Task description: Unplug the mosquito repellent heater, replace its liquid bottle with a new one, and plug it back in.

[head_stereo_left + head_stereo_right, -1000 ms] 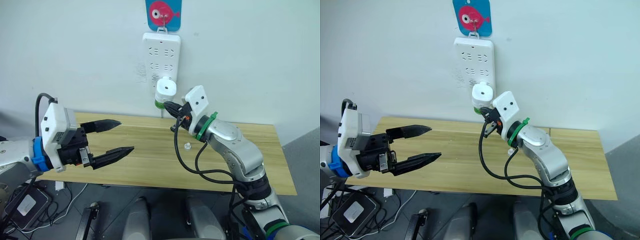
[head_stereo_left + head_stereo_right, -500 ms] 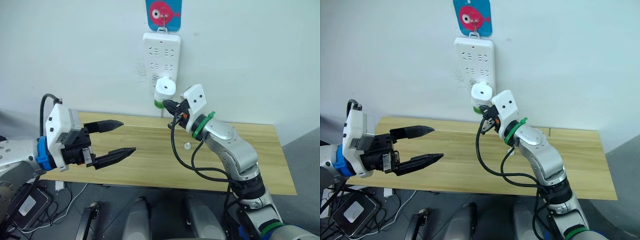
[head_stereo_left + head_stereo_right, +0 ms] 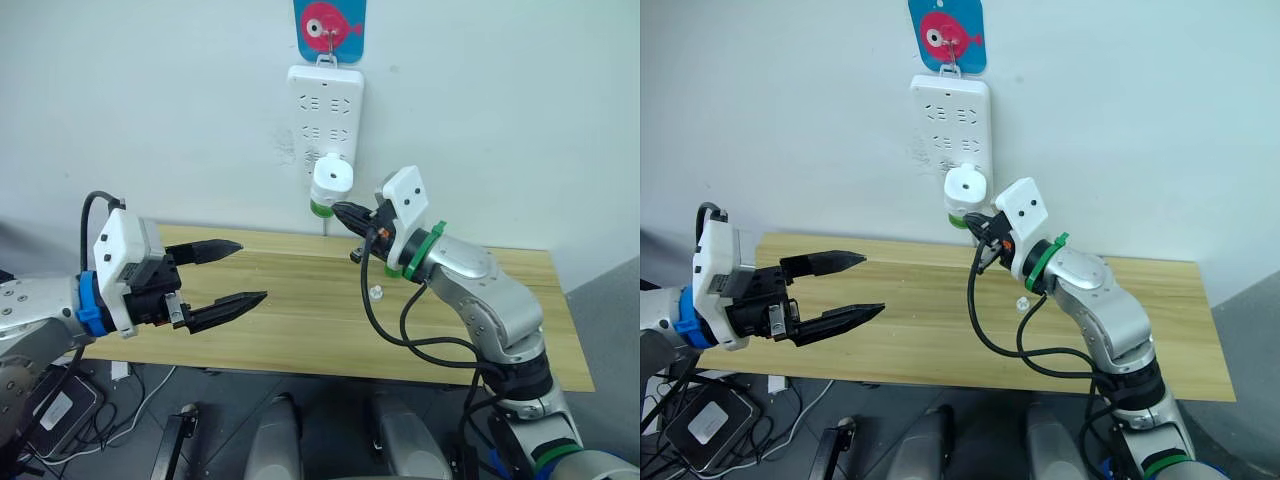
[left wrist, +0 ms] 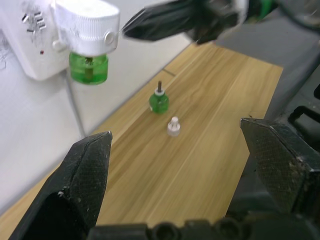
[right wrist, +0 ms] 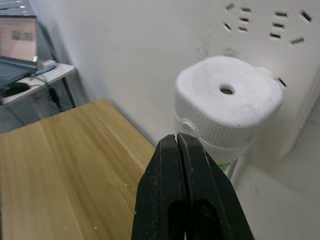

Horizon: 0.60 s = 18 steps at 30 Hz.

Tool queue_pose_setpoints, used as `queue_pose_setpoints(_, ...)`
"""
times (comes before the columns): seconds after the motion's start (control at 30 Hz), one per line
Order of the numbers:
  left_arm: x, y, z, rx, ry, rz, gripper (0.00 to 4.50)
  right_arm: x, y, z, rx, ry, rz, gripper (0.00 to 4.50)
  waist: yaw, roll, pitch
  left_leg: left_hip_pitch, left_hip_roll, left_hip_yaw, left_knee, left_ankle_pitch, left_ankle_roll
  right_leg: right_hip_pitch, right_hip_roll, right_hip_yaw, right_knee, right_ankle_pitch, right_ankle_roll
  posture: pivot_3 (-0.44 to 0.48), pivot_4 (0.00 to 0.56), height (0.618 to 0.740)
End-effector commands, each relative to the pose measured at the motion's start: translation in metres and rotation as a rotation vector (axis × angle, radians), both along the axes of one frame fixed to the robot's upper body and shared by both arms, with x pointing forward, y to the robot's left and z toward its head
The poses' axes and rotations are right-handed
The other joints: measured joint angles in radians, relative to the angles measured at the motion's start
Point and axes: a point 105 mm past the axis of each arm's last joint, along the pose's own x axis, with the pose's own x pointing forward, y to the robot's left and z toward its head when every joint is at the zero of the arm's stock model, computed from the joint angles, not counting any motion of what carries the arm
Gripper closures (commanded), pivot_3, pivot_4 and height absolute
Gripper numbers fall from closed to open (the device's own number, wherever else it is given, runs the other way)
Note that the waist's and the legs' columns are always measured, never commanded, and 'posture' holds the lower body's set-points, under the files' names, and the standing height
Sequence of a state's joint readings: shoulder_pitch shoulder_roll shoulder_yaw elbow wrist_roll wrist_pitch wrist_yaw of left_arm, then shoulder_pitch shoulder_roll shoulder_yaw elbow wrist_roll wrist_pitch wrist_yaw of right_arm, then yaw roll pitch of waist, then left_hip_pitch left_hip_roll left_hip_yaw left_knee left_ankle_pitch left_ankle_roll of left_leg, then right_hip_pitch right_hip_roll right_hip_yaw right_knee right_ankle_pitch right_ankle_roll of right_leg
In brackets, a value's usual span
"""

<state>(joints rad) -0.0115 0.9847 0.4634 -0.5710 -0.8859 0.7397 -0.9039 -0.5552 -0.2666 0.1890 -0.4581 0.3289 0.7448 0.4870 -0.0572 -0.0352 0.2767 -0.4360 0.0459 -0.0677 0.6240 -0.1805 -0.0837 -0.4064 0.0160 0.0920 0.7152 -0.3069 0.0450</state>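
Right now the heater (image 3: pixel 331 183) is plugged into the lower part of the wall power strip (image 3: pixel 324 110), above the counter's (image 3: pixel 300 330) far edge, with a green bottle (image 4: pixel 88 67) screwed in underneath. The right pincer (image 3: pixel 341 211) is closed on nothing, fingers pressed together, tip just beside the heater's lower side near the bottle but not clearly touching. The left pincer (image 3: pixel 232 271) hangs wide open and empty over the counter's left part, well apart from the strip. A second green bottle (image 4: pixel 158 100) stands on the counter near the far edge below the heater, wick showing and no cap on it, with a small white cap (image 3: pixel 376 293) just beside it. Which bottle is the spent one can't be told from here; the heater looks already loaded, so the step is probably either seating the plug or starting the unplug. To do it well: open the right pincer before closing in, take the heater by its white body rather than the bottle, and move it straight along the prongs, no twisting. Risk is that a sideways push tilts the hanging strip or bends the prongs.
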Motion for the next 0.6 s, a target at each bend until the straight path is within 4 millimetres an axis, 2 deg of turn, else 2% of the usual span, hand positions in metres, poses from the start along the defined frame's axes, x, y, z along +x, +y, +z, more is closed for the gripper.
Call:
queue_pose_setpoints(0.03,0.007,0.006,0.000,0.043,-0.073,0.008,0.00,-0.023,-0.004,0.011,-0.023,-0.074,0.109,4.46,0.000,0.000,-0.001,0.000,0.000,0.000,0.000,0.000,0.000,0.000,0.000,0.000,0.000,0.000,0.000,-0.031,0.164,0.725)
queue_pose_setpoints(0.1,0.010,0.014,-0.005,0.077,-0.062,0.009,0.00,-0.027,-0.020,0.006,-0.112,-0.102,0.120,4.10,0.000,0.000,-0.002,0.000,0.000,0.000,0.000,0.000,0.000,0.000,0.000,0.000,0.000,0.000,0.000,-0.042,0.155,0.725)
queue_pose_setpoints(0.17,0.010,0.020,-0.011,0.120,-0.046,-0.013,0.00,-0.030,-0.038,-0.002,-0.206,-0.115,0.137,3.55,0.001,-0.002,-0.007,0.000,-0.001,0.001,0.001,0.000,0.000,0.000,0.000,0.001,0.000,0.000,0.000,-0.048,0.142,0.725)
queue_pose_setpoints(0.33,0.023,0.046,-0.025,0.243,-0.095,0.029,0.00,-0.034,-0.090,-0.033,-0.489,-0.063,0.187,1.71,-0.002,-0.003,-0.030,0.000,-0.002,0.004,0.000,0.000,0.000,0.000,-0.001,0.002,-0.002,0.000,0.000,-0.064,0.104,0.725)
queue_pose_setpoints(0.5,0.025,0.056,-0.039,0.259,-0.025,0.059,0.00,-0.032,-0.137,-0.043,-0.630,0.006,0.167,0.03,-0.022,-0.004,-0.065,0.001,-0.001,0.005,0.000,0.000,0.001,0.000,0.000,0.003,-0.002,0.000,0.000,-0.070,0.068,0.725)
queue_pose_setpoints(0.6,0.026,0.063,-0.050,0.349,-0.024,0.114,0.00,-0.035,-0.151,-0.043,-0.648,0.028,0.170,0.03,-0.031,-0.005,-0.086,0.001,-0.001,0.005,0.000,-0.001,0.001,0.000,0.000,0.003,-0.002,0.000,0.000,-0.071,0.056,0.725)
